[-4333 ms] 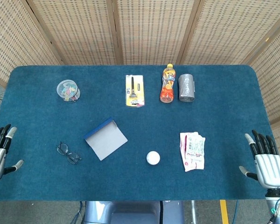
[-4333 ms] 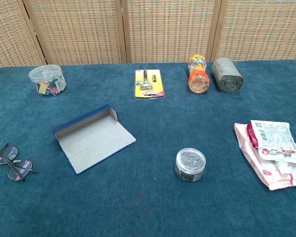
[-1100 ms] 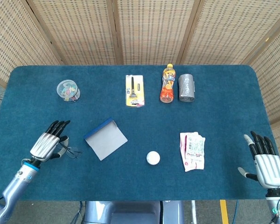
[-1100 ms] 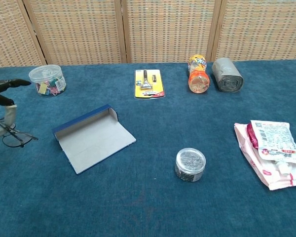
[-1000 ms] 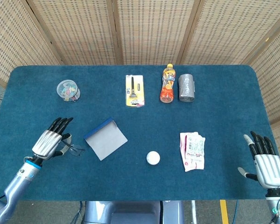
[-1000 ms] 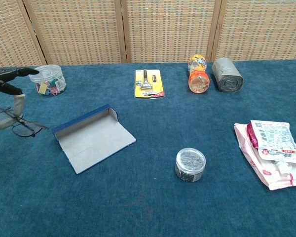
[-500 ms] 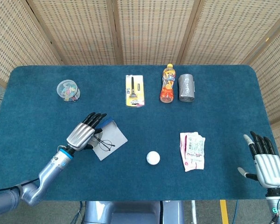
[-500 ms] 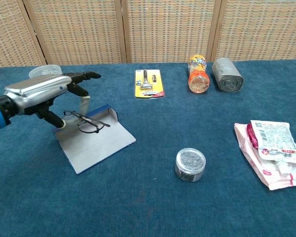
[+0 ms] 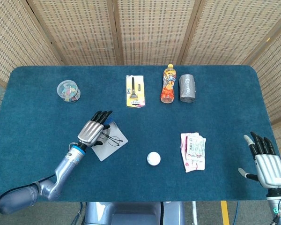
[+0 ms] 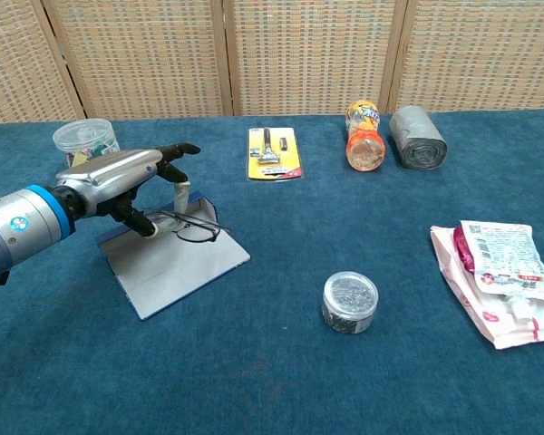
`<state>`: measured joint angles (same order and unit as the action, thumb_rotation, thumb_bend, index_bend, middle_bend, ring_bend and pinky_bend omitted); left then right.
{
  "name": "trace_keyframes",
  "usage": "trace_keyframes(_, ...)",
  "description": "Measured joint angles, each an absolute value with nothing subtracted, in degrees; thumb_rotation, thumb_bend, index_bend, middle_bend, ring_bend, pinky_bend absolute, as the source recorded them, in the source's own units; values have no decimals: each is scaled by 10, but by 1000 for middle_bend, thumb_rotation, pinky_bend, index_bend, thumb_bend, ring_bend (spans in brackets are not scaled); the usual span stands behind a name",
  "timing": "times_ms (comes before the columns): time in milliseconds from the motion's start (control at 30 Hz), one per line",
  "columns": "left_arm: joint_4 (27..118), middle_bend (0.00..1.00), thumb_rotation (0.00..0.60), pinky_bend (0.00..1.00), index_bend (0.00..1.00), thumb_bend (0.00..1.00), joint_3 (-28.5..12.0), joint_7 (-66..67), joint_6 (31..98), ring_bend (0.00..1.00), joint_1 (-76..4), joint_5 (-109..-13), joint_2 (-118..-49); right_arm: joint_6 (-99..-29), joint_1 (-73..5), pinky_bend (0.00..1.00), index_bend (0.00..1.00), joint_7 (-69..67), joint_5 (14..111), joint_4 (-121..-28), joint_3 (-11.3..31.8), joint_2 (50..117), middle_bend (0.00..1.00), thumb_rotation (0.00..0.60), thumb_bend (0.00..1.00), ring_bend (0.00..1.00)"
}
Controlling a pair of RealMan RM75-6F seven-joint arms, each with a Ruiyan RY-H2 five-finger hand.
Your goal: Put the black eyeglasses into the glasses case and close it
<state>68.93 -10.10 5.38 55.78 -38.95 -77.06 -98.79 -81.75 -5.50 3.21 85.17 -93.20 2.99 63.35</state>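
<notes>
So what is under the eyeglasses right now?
The open glasses case, its grey inside facing up. The left hand holds the black eyeglasses over it and hides the case's far-left end; contact is unclear.

The left hand point(image 10: 131, 177) holds the thin black-framed eyeglasses point(image 10: 189, 227) over the open flat blue-edged grey glasses case point(image 10: 177, 263) at centre left of the frame, with bare blue carpeted surface point(image 9: 37, 122) around the case on its left, lower and right sides. The nearest obstacles are the yellow razor pack at upper centre and the small round clear tin point(image 10: 350, 302) at lower centre, both well apart from the case. Along the top of the frame the yellow blister-packed razor point(image 10: 273, 152), orange drink bottle point(image 10: 364, 136) and grey roll of bags point(image 10: 417, 136) form a row, and pink-and-white pouches point(image 10: 501, 281) lie at right, between the case and the right hand point(image 9: 267, 164) at the lower right edge.
</notes>
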Motion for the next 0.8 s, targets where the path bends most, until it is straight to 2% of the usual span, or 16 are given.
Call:
trace_keyframes(233, 716, 0, 600, 0, 679, 602, -118, 124, 557, 0, -388, -711, -1006, -818, -55, 0, 0, 31, 852, -932, 29, 633, 0, 600, 0, 0)
trace_keyframes(567, 772, 0, 600, 0, 680, 612, -164, 263, 580, 0, -398, -551, -1050, -815, -56, 0, 0, 29, 851, -933, 29, 632, 0, 600, 0, 0)
trace_keyframes(800, 785, 0, 600, 0, 680, 619, -174, 289, 616, 0, -406, -531, -1073, -813, -57, 0, 0, 25, 850, -934, 29, 630, 0, 600, 0, 0)
